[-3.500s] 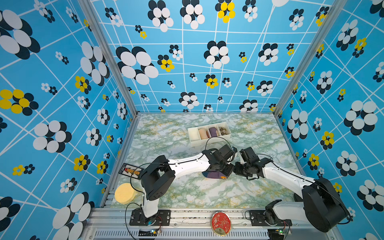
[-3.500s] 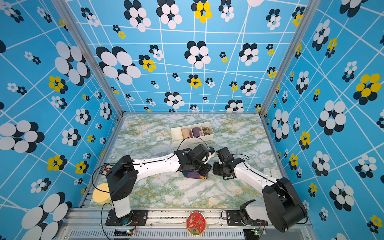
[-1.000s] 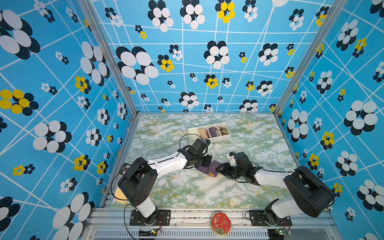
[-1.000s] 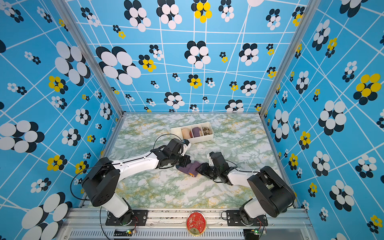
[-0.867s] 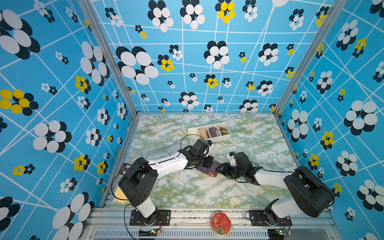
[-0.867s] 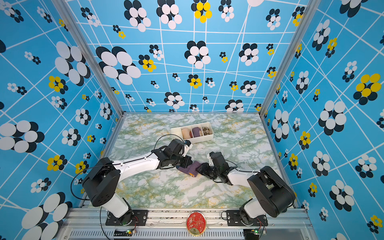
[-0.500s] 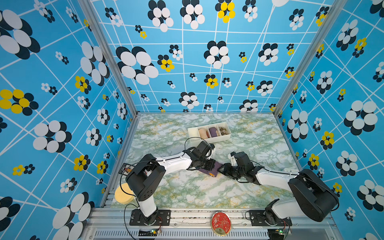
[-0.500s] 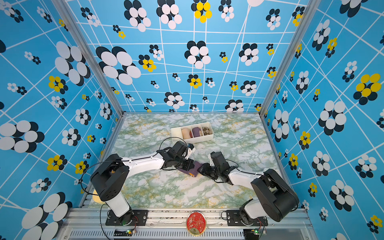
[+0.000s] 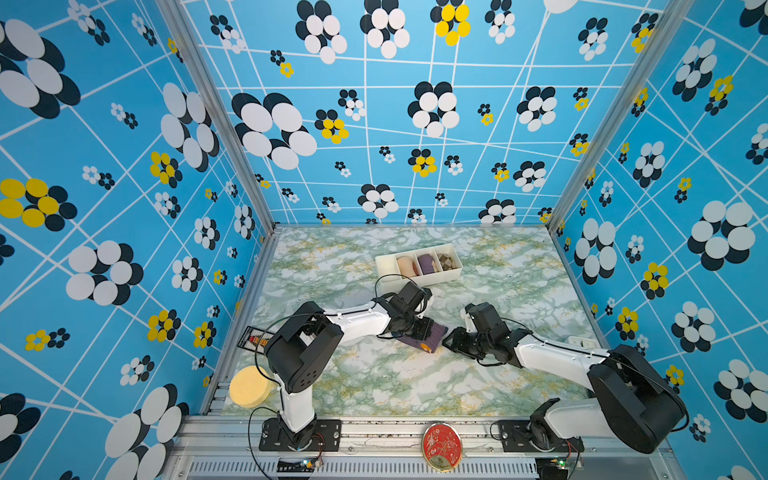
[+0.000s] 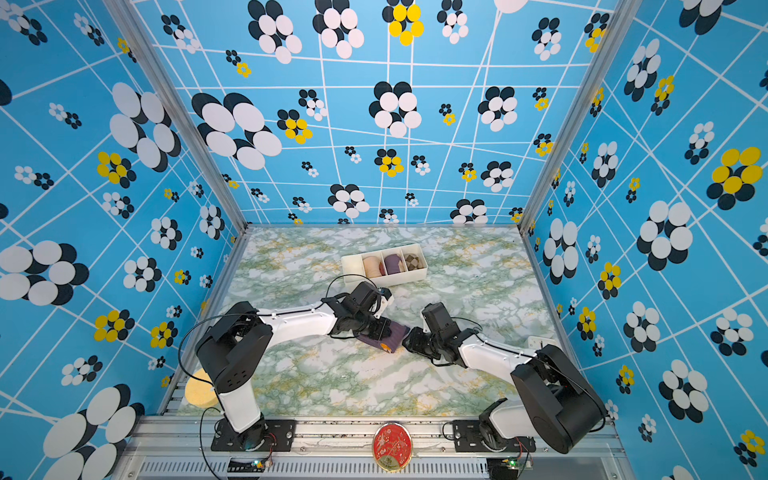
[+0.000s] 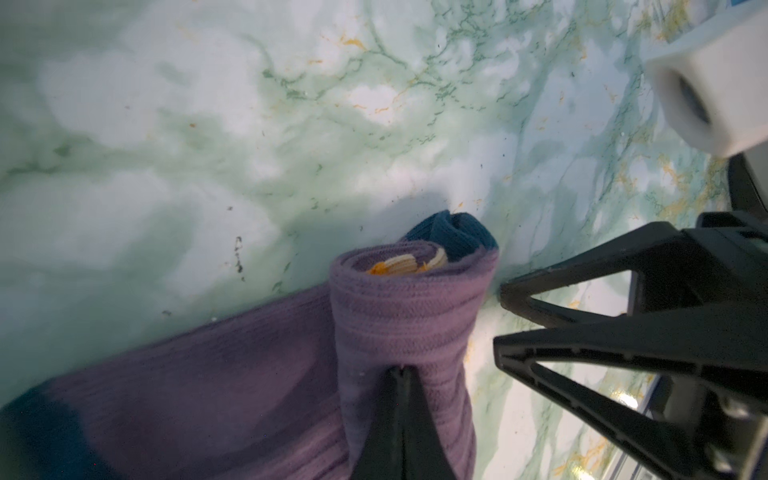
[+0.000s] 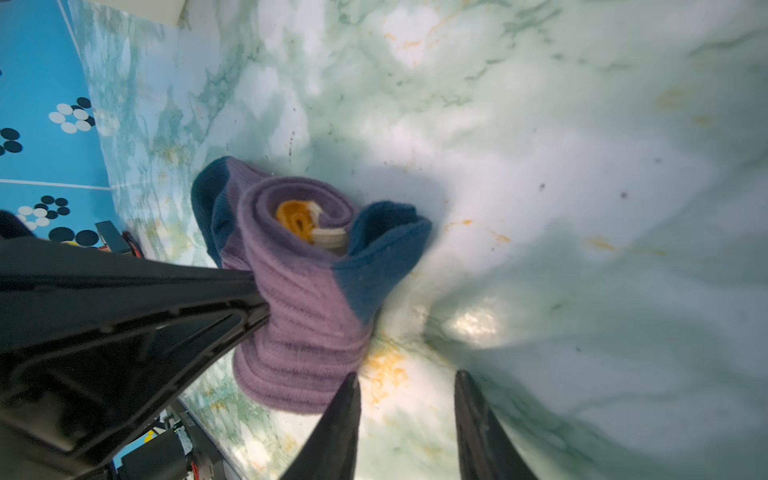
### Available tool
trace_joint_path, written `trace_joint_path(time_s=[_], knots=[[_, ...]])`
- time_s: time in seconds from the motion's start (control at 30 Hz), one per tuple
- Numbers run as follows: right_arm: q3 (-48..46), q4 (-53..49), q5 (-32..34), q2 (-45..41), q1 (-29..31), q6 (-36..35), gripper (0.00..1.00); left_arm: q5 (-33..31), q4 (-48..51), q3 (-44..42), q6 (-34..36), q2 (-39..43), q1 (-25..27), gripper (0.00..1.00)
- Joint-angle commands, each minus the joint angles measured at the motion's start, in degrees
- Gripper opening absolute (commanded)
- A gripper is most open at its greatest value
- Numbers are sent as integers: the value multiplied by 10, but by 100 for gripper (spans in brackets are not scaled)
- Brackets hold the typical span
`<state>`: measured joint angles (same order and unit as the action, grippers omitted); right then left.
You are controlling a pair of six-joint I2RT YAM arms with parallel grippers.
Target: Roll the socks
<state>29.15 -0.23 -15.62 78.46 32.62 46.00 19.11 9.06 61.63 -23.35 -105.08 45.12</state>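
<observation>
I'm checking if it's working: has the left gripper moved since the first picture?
Yes. In a top view the left gripper, pinching the socks, has gone left: it was below the right end of the white tray, now below its middle.

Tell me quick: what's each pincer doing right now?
Left pincer: shut, pinching the socks.
Right pincer: open, holding nothing.

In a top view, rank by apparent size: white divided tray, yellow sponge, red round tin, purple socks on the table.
1. white divided tray.
2. yellow sponge and red round tin: look alike, not ranked.
3. socks: smallest showing, but partly hidden under the left gripper.
</observation>
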Motion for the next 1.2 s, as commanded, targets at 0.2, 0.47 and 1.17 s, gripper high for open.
trace_joint_path(time_s=[0.2,0.47,1.17], knots=[[36,-42,40,21,14,-22,36,-10,47,-2,7,-50,-1,0],[77,-91,113,56,42,-34,34,-2,34,-18,1,-52,-1,0],[66,-8,139,104,61,-20,30,9,23,-44,-13,-65,-5,0]])
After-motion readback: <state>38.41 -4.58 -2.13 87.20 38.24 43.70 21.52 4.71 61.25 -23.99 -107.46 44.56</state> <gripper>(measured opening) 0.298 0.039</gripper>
